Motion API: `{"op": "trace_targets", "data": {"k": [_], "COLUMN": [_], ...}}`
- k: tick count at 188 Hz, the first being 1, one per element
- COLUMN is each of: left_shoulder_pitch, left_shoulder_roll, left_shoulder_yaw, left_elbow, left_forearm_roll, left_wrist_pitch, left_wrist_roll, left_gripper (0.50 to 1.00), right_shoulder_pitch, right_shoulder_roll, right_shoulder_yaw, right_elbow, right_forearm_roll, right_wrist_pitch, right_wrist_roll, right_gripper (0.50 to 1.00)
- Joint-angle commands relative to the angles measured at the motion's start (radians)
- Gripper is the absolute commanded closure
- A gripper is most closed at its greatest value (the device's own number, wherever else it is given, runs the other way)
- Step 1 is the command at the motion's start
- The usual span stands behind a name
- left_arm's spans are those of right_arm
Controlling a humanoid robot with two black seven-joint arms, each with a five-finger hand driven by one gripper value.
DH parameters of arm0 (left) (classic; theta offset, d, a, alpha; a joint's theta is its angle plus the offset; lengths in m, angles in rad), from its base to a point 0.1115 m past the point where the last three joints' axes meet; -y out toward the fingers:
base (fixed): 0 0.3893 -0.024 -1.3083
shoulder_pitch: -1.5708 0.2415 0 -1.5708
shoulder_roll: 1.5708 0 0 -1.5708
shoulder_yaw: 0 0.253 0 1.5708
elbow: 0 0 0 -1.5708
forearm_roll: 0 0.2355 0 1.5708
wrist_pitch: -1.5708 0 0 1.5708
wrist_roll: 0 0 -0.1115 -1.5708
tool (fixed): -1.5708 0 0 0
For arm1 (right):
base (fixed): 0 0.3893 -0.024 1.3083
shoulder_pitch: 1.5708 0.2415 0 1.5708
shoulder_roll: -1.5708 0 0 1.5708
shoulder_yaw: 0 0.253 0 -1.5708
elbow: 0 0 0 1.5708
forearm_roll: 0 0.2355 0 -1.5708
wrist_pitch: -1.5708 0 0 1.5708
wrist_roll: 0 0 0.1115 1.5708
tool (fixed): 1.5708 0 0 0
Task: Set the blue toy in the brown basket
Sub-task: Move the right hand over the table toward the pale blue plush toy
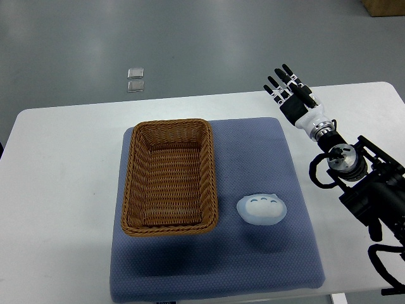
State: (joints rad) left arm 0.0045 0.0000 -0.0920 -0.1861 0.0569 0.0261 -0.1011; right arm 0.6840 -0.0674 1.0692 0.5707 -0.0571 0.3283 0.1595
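A rounded, smooth blue toy [261, 209] lies beside the rectangular woven brown basket [169, 177]; the right hand [292, 92] hovers, fingers spread.

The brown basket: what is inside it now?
Nothing lies inside the basket; its woven bottom shows bare. The blue toy lies outside, on the mat to the basket's right. The mat under the basket is covered.

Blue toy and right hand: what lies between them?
In the top view, only bare blue mat and white table lie between the blue toy and the right hand.
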Motion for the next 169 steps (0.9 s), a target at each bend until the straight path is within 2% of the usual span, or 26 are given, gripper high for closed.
{"op": "trace_targets", "data": {"k": [1, 24, 78, 114, 132, 145, 169], "left_shoulder_pitch": [0.000, 0.000, -0.001, -0.003, -0.006, -0.008, -0.011], "left_shoulder_roll": [0.000, 0.000, 0.000, 0.000, 0.000, 0.000, 0.000], "left_shoulder_yaw": [0.001, 0.001, 0.003, 0.005, 0.005, 0.005, 0.005], "left_elbow": [-0.001, -0.001, -0.001, -0.003, -0.003, -0.004, -0.004], "left_forearm_roll": [0.000, 0.000, 0.000, 0.000, 0.001, 0.001, 0.001], "left_wrist_pitch": [0.000, 0.000, 0.000, 0.000, -0.002, -0.002, -0.002], "left_wrist_roll": [0.000, 0.000, 0.000, 0.000, 0.000, 0.000, 0.000], "left_gripper": [0.500, 0.500, 0.500, 0.500, 0.500, 0.500, 0.500], "right_shoulder_pitch": [0.000, 0.008, 0.066, 0.129, 0.196, 0.273, 0.440], "right_shoulder_roll": [0.000, -0.006, -0.117, -0.265, -0.348, -0.423, -0.522], "right_shoulder_yaw": [0.000, -0.017, -0.161, -0.313, -0.413, -0.508, -0.732], "right_elbow": [0.000, 0.000, 0.041, 0.206, 0.293, 0.356, 0.425], "right_forearm_roll": [0.000, -0.003, -0.087, -0.316, -0.457, -0.533, -0.558], "right_wrist_pitch": [0.001, 0.003, 0.031, 0.037, 0.063, 0.087, 0.135], "right_wrist_roll": [-0.002, -0.002, -0.011, -0.052, -0.104, -0.149, -0.169], "right_gripper": [0.587, 0.587, 0.587, 0.587, 0.587, 0.587, 0.587]}}
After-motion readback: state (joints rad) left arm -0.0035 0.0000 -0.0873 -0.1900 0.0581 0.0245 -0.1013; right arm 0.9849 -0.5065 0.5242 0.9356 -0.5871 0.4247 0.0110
